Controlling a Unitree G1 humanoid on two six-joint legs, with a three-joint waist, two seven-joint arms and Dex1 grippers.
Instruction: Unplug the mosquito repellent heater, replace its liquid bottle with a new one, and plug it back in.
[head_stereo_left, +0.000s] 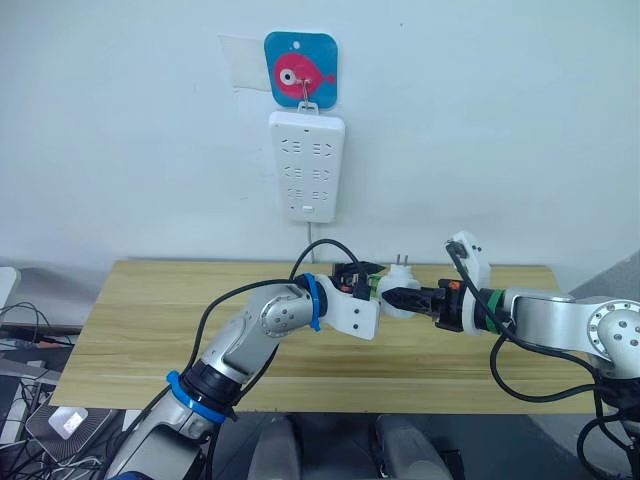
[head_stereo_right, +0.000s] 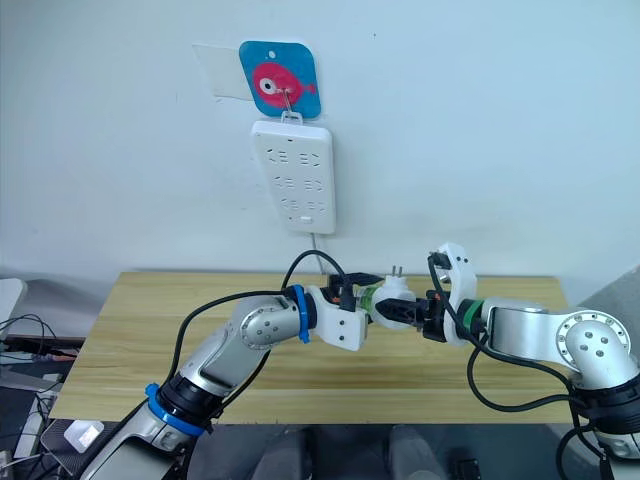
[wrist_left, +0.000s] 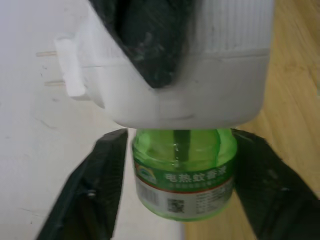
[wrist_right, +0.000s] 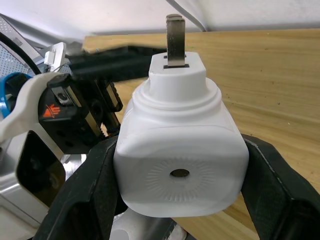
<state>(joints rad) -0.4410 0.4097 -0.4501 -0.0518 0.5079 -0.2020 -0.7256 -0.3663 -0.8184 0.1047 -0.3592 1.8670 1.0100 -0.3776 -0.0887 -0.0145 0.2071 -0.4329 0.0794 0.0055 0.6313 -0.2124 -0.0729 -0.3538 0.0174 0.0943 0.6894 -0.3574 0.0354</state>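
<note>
Small white rounded plastic mosquito repellent heater (wrist_right: 180, 165) is held mid-air above the wooden bench (head_stereo_left: 150, 330), unplugged, prongs up. It is clamped across its sides by the right hand (head_stereo_left: 400, 297). Green translucent liquid bottle (wrist_left: 184, 172) is between the closing fingers of the left hand (head_stereo_left: 366, 284). Both judged light, rigid, smooth; the bottle body should be gripped, not the wick.

Green bottle (wrist_left: 183, 175) label reads "电热蚊香液"; QR code beneath, unreadable.

A white power strip (head_stereo_left: 306, 166) hangs from a blue fish hook (head_stereo_left: 300, 68) above the wooden table (head_stereo_left: 140, 320).
</note>
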